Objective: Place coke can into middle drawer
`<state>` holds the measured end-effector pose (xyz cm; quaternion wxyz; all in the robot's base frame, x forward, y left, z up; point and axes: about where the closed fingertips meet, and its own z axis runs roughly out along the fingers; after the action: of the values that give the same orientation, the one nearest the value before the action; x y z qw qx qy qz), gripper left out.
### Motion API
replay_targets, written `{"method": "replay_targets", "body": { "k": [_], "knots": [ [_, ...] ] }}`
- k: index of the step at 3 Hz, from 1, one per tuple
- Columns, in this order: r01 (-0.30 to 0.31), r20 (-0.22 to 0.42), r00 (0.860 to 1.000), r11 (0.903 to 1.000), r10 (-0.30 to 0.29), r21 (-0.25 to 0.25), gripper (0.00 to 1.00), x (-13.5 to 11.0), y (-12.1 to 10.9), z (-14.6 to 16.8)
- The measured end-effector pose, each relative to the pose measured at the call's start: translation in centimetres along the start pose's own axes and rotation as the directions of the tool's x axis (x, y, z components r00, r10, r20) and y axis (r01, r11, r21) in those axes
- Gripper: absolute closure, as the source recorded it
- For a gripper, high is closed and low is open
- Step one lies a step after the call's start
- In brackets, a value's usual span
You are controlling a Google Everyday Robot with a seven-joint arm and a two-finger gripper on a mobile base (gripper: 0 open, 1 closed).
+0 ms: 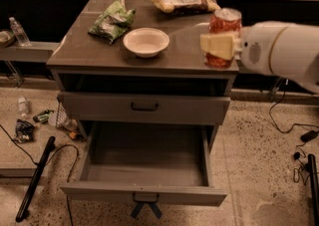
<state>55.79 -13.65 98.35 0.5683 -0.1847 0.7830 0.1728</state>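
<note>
My gripper (pixel 218 45) comes in from the right and is shut on the coke can (pixel 223 26), a small red can with a silver top. A cream finger (pixel 217 45) crosses its middle. The can is held upright over the cabinet top's right front corner. The middle drawer (pixel 144 190) is pulled wide open below, its deep grey tray bare inside. It lies down and to the left of the can. The grey drawer front (pixel 144 106) with the black bar handle above it is closed.
On the cabinet top (pixel 89 53) stand a white bowl (pixel 145 41), a green snack bag (pixel 111 19) and a brown chip bag (pixel 180 0). Cables, a black pole (pixel 34 180) and litter lie on the floor at the left. A water bottle (pixel 17 31) stands far left.
</note>
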Motion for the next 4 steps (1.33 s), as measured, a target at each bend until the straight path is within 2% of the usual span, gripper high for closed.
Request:
{"method": "replay_targets", "body": {
  "k": [1, 2, 3, 4],
  "knots": [
    [-0.077, -0.047, 0.996, 0.9967, 0.079, 0.025, 1.00, 5.4, 4.5, -0.9],
    [-0.093, -0.118, 0.989, 0.9955, 0.094, 0.015, 1.00, 10.0, 6.0, -0.6],
    [-0.099, -0.113, 0.989, 0.9950, 0.100, 0.013, 1.00, 9.9, 6.0, -0.5],
    [-0.225, -0.048, 0.973, 0.9738, 0.224, -0.030, 1.00, 12.4, 7.6, 1.7]
  ]
}}
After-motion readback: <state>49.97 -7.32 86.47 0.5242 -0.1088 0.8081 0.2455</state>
